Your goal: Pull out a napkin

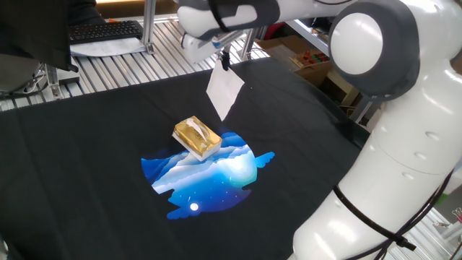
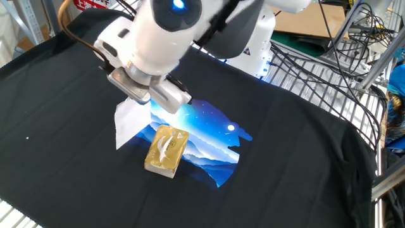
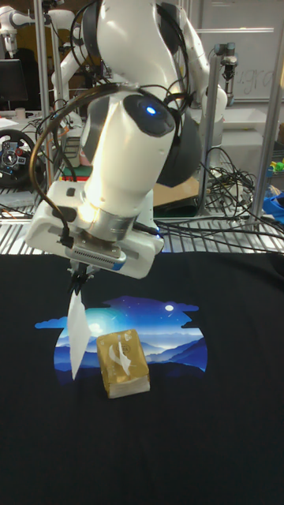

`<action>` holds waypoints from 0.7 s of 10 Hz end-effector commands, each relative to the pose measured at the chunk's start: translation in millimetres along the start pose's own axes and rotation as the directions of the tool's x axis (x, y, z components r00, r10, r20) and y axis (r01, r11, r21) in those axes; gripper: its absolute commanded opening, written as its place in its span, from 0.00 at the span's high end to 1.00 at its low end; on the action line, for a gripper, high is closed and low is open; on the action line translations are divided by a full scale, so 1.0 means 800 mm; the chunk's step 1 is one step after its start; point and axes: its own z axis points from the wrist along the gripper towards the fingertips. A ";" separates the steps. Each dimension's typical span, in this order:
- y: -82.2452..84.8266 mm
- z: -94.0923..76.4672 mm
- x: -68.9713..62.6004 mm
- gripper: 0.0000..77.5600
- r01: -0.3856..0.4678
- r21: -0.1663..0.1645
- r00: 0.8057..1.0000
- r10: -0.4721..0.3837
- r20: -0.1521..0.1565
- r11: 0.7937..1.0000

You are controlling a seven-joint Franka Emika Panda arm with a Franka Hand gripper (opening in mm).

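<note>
A golden-yellow tissue pack (image 3: 123, 362) is seen lying flat on the black cloth (image 3: 197, 442), below the claw and a little to the side of it; it is a small, blocky, shiny-wrapped packet, resting partly on a blue and white mountain print (image 3: 170, 335) in the cloth's middle. In the other fixed view the same pack (image 2: 166, 149) sits at the print's (image 2: 212, 136) near edge.

The napkin (image 3: 77, 334) is found hanging directly beneath the claw, clear of the pack and held up in the air. It is a thin, limp white sheet, roughly rectangular, pinched at one upper corner so that it droops to a point at the bottom. In one fixed view the napkin (image 1: 224, 92) shows as a flat, slightly skewed panel with a soft crease; in the other fixed view it (image 2: 130, 118) is partly hidden behind the wrist.

The gripper (image 3: 78, 274) is pointed down at a tilt, its dark fingers closed on the napkin's top edge. In one fixed view the claw (image 1: 222, 58) is seen just above the sheet. The white, rounded arm (image 3: 130, 142) is bent over from behind, a blue light glowing on its joint. Metal rails (image 1: 108, 61) lie beyond the cloth.
</note>
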 end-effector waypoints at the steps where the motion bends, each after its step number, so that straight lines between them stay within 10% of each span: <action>1: -0.019 0.005 -0.004 0.98 -0.054 -0.141 0.998 0.058 0.025 0.989; 7: -0.018 0.018 0.012 0.98 -0.086 -0.220 0.995 0.095 0.031 0.972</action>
